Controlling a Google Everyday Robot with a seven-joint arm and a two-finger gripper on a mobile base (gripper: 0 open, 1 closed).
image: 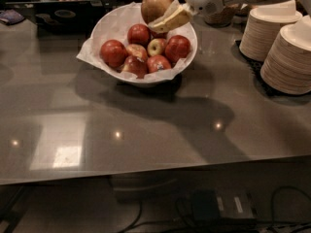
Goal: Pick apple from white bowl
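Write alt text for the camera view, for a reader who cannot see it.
The gripper holds a pale apple just above a white bowl of red apples on a grey table. Stacks of paper bowls stand at the right.

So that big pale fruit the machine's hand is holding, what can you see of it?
The apple is round and the largest one in view, pale yellowish-tan with a faint reddish blush and smooth, slightly glossy skin. It hangs in the air above the back rim of the white bowl, clamped by the gripper. The gripper's cream fingers press against its lower right side. It touches only them, clear of the red apples below.
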